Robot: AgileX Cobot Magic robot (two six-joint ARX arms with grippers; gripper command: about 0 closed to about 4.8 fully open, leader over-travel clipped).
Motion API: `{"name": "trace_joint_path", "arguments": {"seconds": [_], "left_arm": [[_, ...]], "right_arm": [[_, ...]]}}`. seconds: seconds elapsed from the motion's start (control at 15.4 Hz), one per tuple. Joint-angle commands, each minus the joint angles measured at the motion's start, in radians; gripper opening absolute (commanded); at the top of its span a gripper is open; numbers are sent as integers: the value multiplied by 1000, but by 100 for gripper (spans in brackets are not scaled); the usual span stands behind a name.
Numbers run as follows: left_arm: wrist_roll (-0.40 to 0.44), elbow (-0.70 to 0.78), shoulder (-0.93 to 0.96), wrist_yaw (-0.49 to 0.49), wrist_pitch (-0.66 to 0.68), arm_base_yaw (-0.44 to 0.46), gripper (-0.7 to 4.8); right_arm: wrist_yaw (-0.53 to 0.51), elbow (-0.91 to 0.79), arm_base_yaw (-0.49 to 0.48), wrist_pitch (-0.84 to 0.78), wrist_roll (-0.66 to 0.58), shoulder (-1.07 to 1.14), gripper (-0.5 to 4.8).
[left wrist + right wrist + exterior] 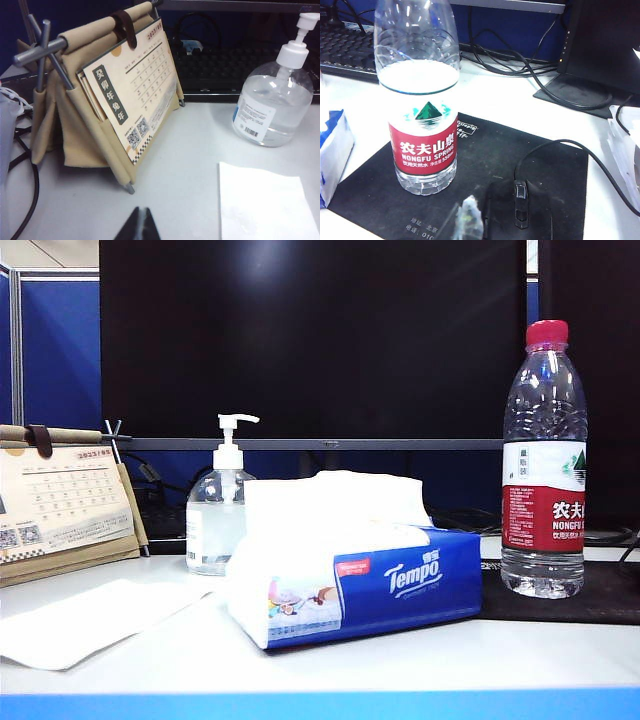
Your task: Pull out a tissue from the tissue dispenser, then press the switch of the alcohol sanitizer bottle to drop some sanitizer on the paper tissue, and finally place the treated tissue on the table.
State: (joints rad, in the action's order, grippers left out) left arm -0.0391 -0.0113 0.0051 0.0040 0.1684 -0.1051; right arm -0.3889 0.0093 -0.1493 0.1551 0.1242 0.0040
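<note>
Your left end effector (139, 223) hangs low over the desk (190, 150) on the left, tips together, nothing held. Right end effector (467, 220) pinched empty over the black mat (485, 165). Tissue dispenser (380, 585) centre-front, a sheet standing up for grabbing; sanitizer bottle (215, 520) just behind-left. A tissue (90, 620) lies flat front-left.

The right gripper (466, 220) shows only as closed fingertips at the edge of the view, above the black mat (485, 150); a water bottle (420, 100) with a red label stands upright on this mat; a black mouse (520, 210) lies beside it, its cable running off over the table (520, 97); the tissue dispenser (332, 155) touches the mat's edge; a keyboard (345, 50) lies behind.
</note>
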Motion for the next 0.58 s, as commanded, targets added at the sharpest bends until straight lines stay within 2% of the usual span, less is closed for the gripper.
{"name": "trace_joint_path", "arguments": {"seconds": [0.06,0.32,0.39,0.58], "left_arm": [[-2,1,-1,0,11,0,-5],[-2,1,-1,0,10,0,-5],[-2,1,-1,0,10,0,-5],[-22,1,-1,0,8,0,-5]], "right_arm": [[-9,1,1,0,2,-2,-5],[-13,1,2,-2,2,-2,-5],[-18,1,2,-3,-28,-2,-5],[-40,1,2,-12,-226,-2,-5]]}}
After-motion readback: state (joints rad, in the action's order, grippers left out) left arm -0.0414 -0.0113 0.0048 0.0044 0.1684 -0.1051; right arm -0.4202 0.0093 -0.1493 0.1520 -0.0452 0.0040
